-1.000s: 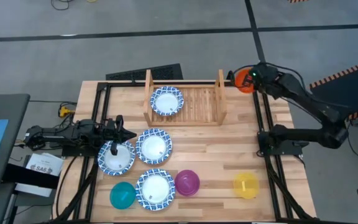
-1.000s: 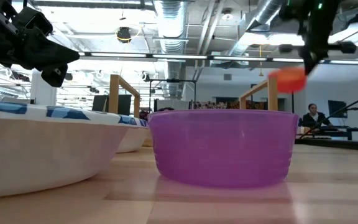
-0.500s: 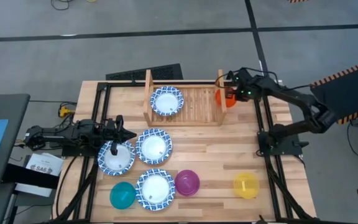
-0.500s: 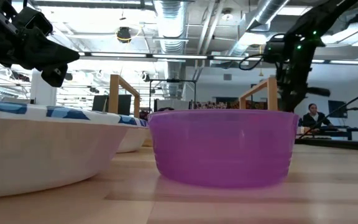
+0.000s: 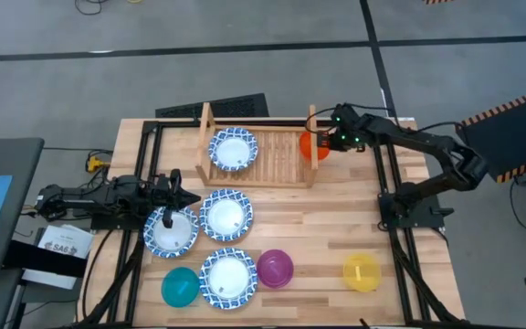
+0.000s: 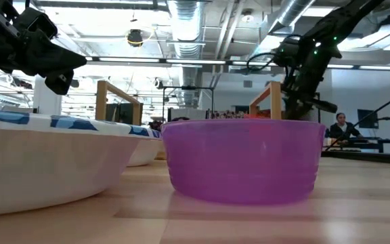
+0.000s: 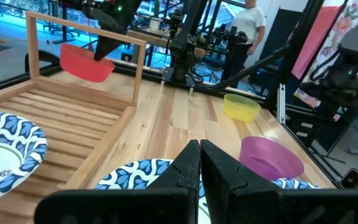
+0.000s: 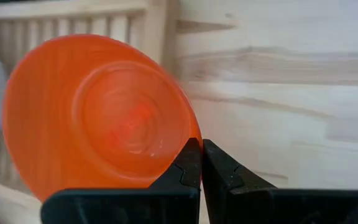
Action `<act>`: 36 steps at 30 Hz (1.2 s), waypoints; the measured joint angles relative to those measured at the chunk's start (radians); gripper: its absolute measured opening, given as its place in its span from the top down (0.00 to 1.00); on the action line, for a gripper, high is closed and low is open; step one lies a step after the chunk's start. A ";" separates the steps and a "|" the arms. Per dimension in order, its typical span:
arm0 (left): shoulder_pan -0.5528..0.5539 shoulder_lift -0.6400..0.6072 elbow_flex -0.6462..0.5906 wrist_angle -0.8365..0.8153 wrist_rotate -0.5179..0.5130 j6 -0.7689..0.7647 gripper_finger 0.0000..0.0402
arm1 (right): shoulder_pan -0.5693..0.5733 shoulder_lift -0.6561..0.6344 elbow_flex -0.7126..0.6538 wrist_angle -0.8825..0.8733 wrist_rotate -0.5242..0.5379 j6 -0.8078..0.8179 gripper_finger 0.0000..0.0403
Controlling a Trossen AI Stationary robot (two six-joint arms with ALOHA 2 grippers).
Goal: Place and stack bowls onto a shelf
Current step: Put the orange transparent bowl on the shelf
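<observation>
At the left edge of the table the left gripper [image 5: 173,189] waits with its fingers pressed together on nothing, hovering over the rim of a white bowl with a blue pattern [image 5: 171,230]. Just beside that bowl sits a second patterned bowl [image 5: 226,216], and a third [image 5: 227,278] lies nearer the front edge, between a teal bowl [image 5: 180,286] and a purple bowl [image 5: 275,268]. A yellow bowl [image 5: 362,272] stands well apart toward the front right. At the back of the table is the wooden shelf [image 5: 277,156], with a fourth patterned bowl [image 5: 233,150] resting on the left part of its slats. The right gripper [image 5: 329,143] reaches to the shelf's right side board, its fingers pinching the rim of the orange bowl [image 5: 312,146], which is tilted on edge at that board. Whether it touches the slats cannot be told.
</observation>
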 joint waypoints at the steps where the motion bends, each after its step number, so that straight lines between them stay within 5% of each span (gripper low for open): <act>1: 0.000 0.000 0.000 0.000 0.000 0.000 1.00 | 0.003 -0.008 0.000 0.006 -0.003 0.003 0.95; 26: 0.000 0.000 0.000 0.000 -0.001 0.000 1.00 | 0.113 0.187 0.000 0.279 -0.111 0.039 0.91; 36: 0.000 0.000 0.000 0.000 -0.002 0.000 1.00 | 0.067 0.088 0.001 0.080 -0.089 -0.066 0.95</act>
